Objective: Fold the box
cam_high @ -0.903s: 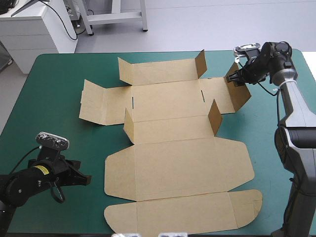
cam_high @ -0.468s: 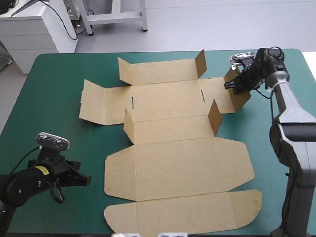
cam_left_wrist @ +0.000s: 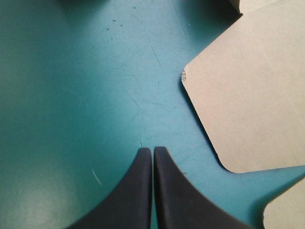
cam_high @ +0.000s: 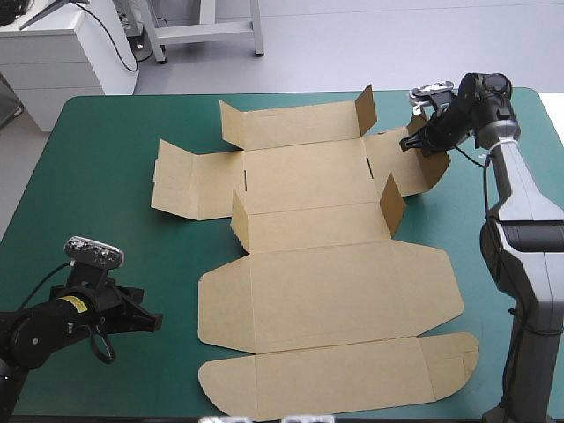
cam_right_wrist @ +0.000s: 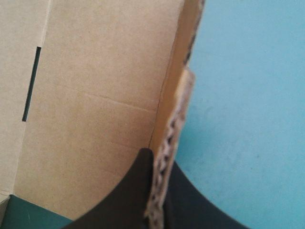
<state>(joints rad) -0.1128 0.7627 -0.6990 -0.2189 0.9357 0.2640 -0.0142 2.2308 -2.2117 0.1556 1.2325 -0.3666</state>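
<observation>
In the high view the box [cam_high: 326, 291] lies as a cut brown sheet across the middle of the teal-green tabletop [cam_high: 106, 194], reaching from near the far edge almost to the near edge. Most of its panels lie flat. Four small tabs stand up at the corners of the far panels, and the flap at the far right end is raised off the cover. The right gripper [cam_high: 416, 141] is at that raised flap, at the sheet's far right corner, with its arm coming in along the right edge. The left gripper [cam_high: 150, 321] sits low at the near left of the tabletop, pointing right toward the sheet and apart from it.

In the left wrist view the left gripper [cam_left_wrist: 152, 151] has its black fingers pressed together in one pointed arch, with nothing between them. They are over bare teal-green cover. Ahead of them and to one side lies a flat, round-cornered flap of the box [cam_left_wrist: 248, 109], not touching the fingers.

In the right wrist view the right gripper [cam_right_wrist: 155, 160] has its black fingers clamped on the board, the flap's raw corrugated edge rising between them. On one side of that edge spreads the brown face of the box [cam_right_wrist: 95, 95], with a narrow dark slot [cam_right_wrist: 31, 83] cut in it. On the other side is the tabletop [cam_right_wrist: 248, 119].
</observation>
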